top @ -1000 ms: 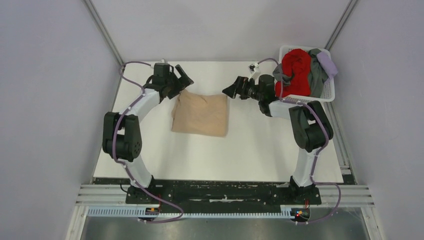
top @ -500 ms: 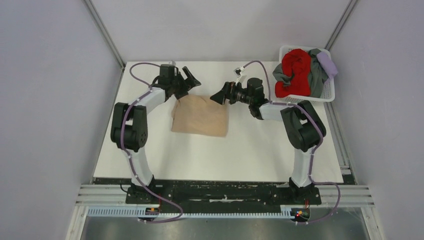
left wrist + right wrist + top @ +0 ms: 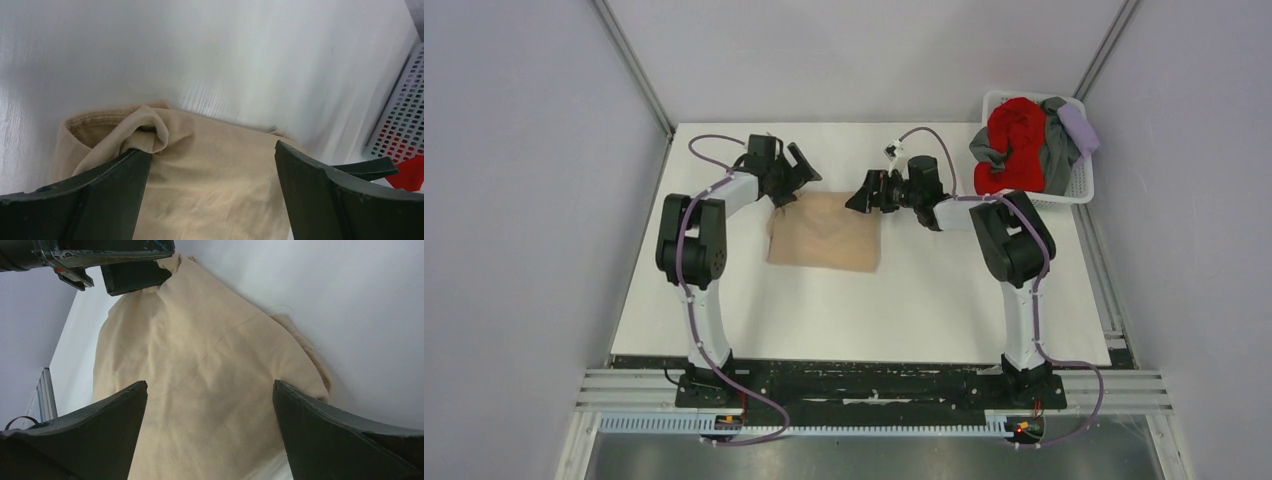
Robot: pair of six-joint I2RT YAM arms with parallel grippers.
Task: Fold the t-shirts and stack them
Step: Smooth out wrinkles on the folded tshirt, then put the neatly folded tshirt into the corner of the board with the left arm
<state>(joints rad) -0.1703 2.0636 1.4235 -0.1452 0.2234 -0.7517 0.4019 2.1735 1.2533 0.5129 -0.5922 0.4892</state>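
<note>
One tan t-shirt (image 3: 824, 232) lies folded, roughly square, mid-table (image 3: 874, 300); far-left corner rumpled, stitched hem showing. Left gripper (image 3: 211, 150) and right gripper (image 3: 210, 385) both spread wide over its far corners, gripping nothing. Red t-shirt (image 3: 1014, 135), grey t-shirt (image 3: 1054, 152) and lavender t-shirt (image 3: 1079, 128) heaped in white lattice basket (image 3: 1079, 185), far right.

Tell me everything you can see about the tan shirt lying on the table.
The tan t-shirt is soft, plain cloth, folded into a rough rectangle and lying flat on the white table, left of centre. It is lightly creased; its far-left corner bunches into a small roll with a stitched hem showing. The open left gripper sits at that corner, the open right gripper over the far-right one. Neither grips it.
</note>
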